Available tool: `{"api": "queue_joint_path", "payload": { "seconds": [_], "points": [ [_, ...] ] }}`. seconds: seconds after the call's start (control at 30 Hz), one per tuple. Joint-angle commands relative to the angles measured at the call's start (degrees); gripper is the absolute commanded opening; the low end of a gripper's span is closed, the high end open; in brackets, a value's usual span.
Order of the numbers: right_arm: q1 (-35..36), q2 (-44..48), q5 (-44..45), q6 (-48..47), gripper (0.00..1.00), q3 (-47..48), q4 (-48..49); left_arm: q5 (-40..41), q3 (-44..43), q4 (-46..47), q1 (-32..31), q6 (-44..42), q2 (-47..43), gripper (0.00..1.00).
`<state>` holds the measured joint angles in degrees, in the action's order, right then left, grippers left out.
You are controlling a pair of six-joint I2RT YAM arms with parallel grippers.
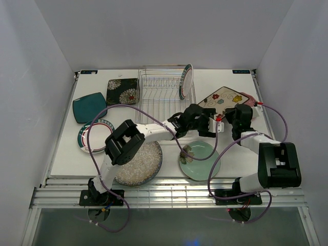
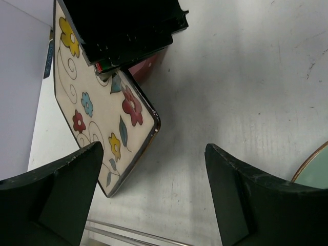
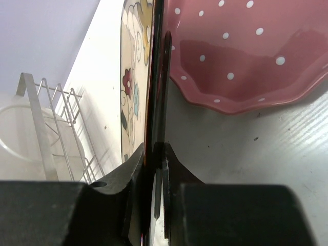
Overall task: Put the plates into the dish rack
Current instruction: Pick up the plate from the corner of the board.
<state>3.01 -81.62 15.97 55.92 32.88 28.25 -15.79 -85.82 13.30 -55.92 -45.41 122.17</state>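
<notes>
We see a white table [image 1: 66, 154] boxed in by three plain pale walls: the left wall [image 1: 31, 102], the back wall [image 1: 164, 31] and the right wall [image 1: 302, 77]. The light is soft and even, and shadows are faint. Close up, we find fine scuffs and dark specks on the tabletop. A small dark label [image 1: 88, 72] sits at its far left corner, a second label [image 1: 242, 72] at the far right. Ribbed metal rails [image 1: 169, 197] run along the near edge, above a glossy grey floor [image 1: 154, 225].
</notes>
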Motion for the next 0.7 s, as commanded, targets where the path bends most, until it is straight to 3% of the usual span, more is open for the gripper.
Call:
{"api": "queue_joint_path", "payload": {
  "seconds": [0.0,0.47,0.53,0.67],
  "points": [
    [-0.19,5.59,-0.50,0.59,0.08,1.22,11.04,0.76,-2.86,0.32,-0.15,0.94,0.08,0.90],
    [-0.10,17.71,-1.90,-1.08,0.08,-2.65,6.65,4.63,-4.18,2.26,-0.77,1.90,2.81,0.78],
    [-0.10,19.48,-1.64,-1.78,0.08,-3.00,5.68,4.89,-4.00,2.26,-0.94,1.64,2.81,0.66],
    [-0.19,23.88,-1.03,-3.36,0.08,-3.00,2.34,6.21,-4.18,2.78,-1.73,1.81,2.55,0.54]
  ]
}}
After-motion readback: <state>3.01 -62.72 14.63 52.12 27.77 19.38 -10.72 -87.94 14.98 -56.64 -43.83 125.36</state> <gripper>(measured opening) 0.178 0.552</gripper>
